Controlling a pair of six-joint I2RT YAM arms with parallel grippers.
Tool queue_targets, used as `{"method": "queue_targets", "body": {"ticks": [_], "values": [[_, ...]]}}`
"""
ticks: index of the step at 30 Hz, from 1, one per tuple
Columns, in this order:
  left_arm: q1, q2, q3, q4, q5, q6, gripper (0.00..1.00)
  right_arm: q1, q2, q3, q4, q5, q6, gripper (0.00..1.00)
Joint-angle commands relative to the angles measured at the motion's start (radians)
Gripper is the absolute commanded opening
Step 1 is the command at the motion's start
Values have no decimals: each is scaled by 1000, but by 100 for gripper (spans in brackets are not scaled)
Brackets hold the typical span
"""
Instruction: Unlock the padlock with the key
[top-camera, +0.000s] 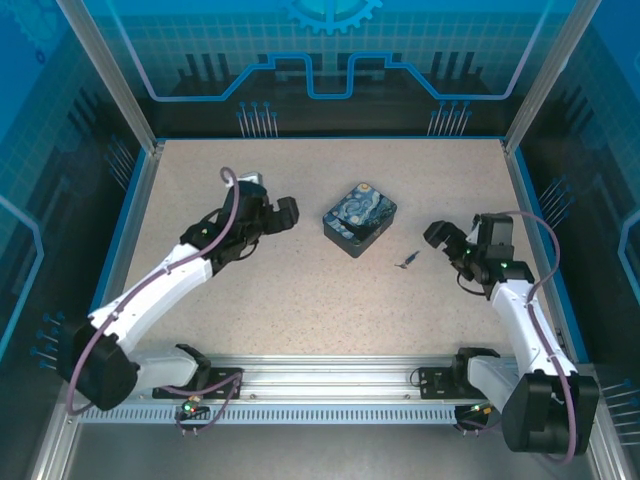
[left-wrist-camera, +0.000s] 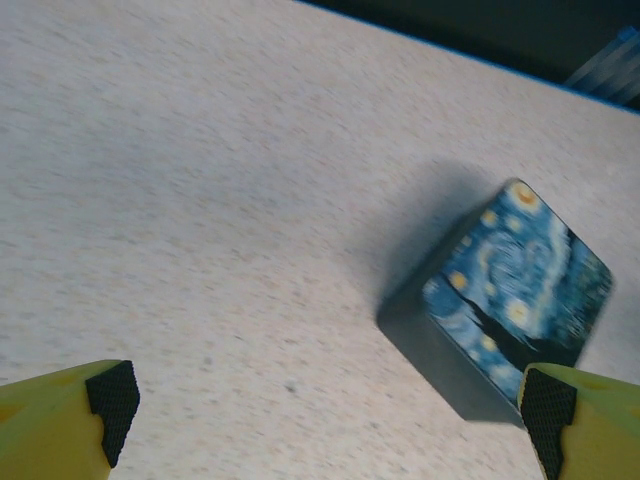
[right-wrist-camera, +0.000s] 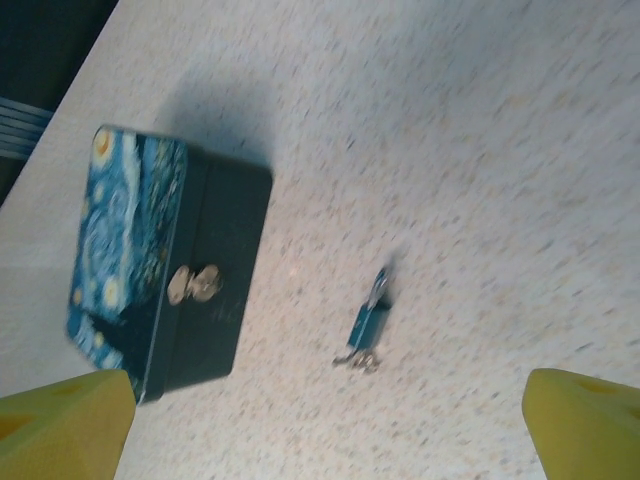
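Observation:
The night-sky printed box (top-camera: 359, 218) lies mid-table with its lid up. On its dark long side sits a small silvery clasp. The padlock (top-camera: 407, 260) is a tiny thing with a blue body and a metal shackle, the key at its other end, lying on the table to the right of the box (right-wrist-camera: 150, 250). In the right wrist view the key (right-wrist-camera: 367, 322) lies ahead of my right gripper (right-wrist-camera: 320, 435), which is open and holds nothing. My left gripper (top-camera: 288, 214) hovers left of the box. It is open and empty, with its pads (left-wrist-camera: 112, 398) wide apart and the box (left-wrist-camera: 510, 300) by the right pad.
The speckled table (top-camera: 300, 290) is bounded by blue-edged transparent walls. An aluminium rail (top-camera: 330, 375) with the arm bases runs along the near edge. Purple cables loop over both arms.

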Motion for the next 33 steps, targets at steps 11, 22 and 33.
{"method": "queue_targets", "body": {"ticks": [11, 22, 33], "values": [[102, -171, -422, 552, -320, 349, 99, 83, 11, -56, 207, 738, -134, 100], [312, 18, -564, 852, -201, 456, 99, 243, 323, -83, 568, 950, -479, 100], [383, 176, -622, 1132, 18, 542, 99, 260, 441, -302, 1232, 612, -734, 100]]}}
